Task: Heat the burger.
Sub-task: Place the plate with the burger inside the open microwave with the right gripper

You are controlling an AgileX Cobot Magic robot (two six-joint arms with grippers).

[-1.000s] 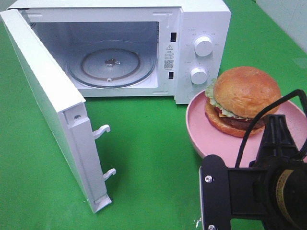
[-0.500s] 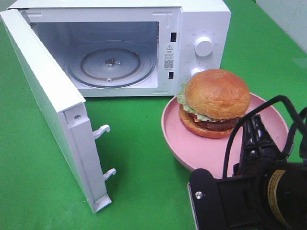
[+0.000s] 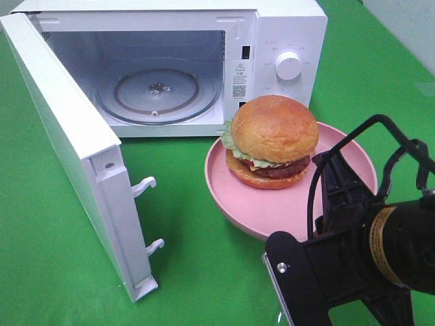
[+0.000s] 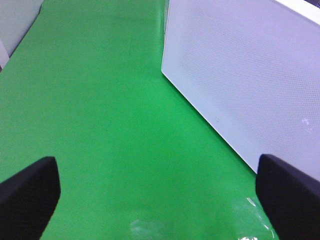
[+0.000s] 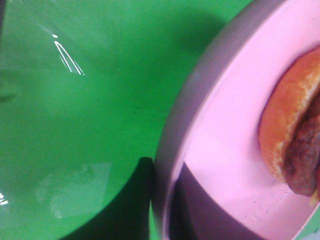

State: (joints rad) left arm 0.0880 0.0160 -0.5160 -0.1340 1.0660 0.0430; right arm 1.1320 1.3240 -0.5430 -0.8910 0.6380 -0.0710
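The burger (image 3: 274, 139) sits on a round pink plate (image 3: 272, 217), lifted just in front of the open microwave (image 3: 285, 27). My right gripper (image 3: 336, 193) holds the plate at its near right rim; the wrist hides the fingertips. The right wrist view shows the plate's rim (image 5: 190, 115) close up over the green cloth, with the burger's bottom bun and patty (image 5: 290, 135) at the edge. My left gripper (image 4: 160, 200) is open and empty above the cloth, beside the outer face of the microwave door (image 4: 250, 85). It is out of the exterior view.
The microwave door (image 3: 61, 129) stands swung wide open to the left, its latch hooks (image 3: 146, 185) pointing right. The glass turntable (image 3: 158, 92) lies bare in the cavity. A knob (image 3: 289, 65) shows above the burger. Green cloth (image 3: 204, 258) covers the table.
My right arm has carried the plate and burger left, from right of the microwave to the front of its control panel, near the open cavity. The door has not moved.
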